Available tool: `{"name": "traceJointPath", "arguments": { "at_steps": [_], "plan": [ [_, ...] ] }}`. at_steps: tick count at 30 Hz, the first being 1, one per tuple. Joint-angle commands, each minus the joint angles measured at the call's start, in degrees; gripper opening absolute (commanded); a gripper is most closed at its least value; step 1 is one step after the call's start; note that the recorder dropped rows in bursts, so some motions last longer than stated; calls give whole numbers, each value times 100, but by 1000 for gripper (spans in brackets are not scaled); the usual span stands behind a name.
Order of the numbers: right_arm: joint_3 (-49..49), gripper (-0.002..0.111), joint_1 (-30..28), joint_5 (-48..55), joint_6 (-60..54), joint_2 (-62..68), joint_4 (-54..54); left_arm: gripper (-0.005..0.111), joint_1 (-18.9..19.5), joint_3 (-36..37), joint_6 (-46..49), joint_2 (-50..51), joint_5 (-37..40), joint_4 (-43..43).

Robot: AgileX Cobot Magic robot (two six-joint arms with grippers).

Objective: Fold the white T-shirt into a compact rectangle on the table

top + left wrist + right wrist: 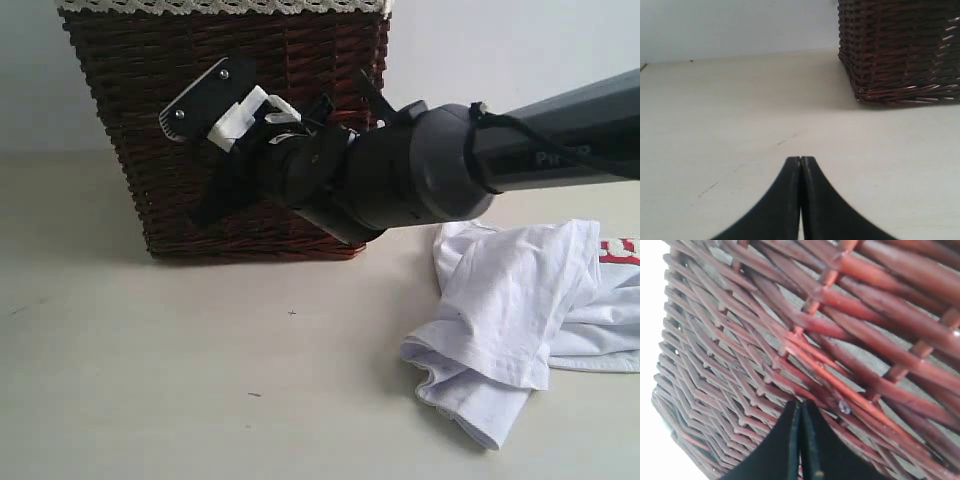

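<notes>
We find the white T-shirt (520, 300) lying crumpled on the table (200, 400), toward its right side and running out of the exterior view there, well forward of the wicker basket (120, 120) that stands near the table's far edge. The shirt is bunched in loose overlapping folds, with a bit of its red band (620, 250) showing at the far right.

Both hands are clenched and empty. The left gripper (800, 160) hangs over bare table with its jaws pressed together. The right gripper (800, 405) is likewise closed, very near the basket's woven wall; we cannot tell whether it touches.

We judge the shirt light, limp and not fragile. It will sag and drape from any pinch and hold no shape by itself, and it may slide on the smooth top. We would first spread it flat, taking a single layer at a hem corner or a shoulder seam. We would avoid pinching the middle of the heap, where several layers would lift together.
</notes>
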Motion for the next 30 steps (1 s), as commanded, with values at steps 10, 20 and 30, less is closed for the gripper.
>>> {"name": "traceJointPath", "arguments": {
  "at_steps": [10, 20, 30],
  "plan": [
    [-344, 0, -689, -384, -1712, 81, 2398, 0, -4, -3, -16, -35, -34, -7],
    [-445, 0, -715, 668, -2151, 117, 2605, 0, -4, -3, -16, -35, -34, -7],
    [-1315, 0, -728, 272, -2142, 751, 2860, 0, -4, -3, -16, -35, -21, -6]
  ]
}}
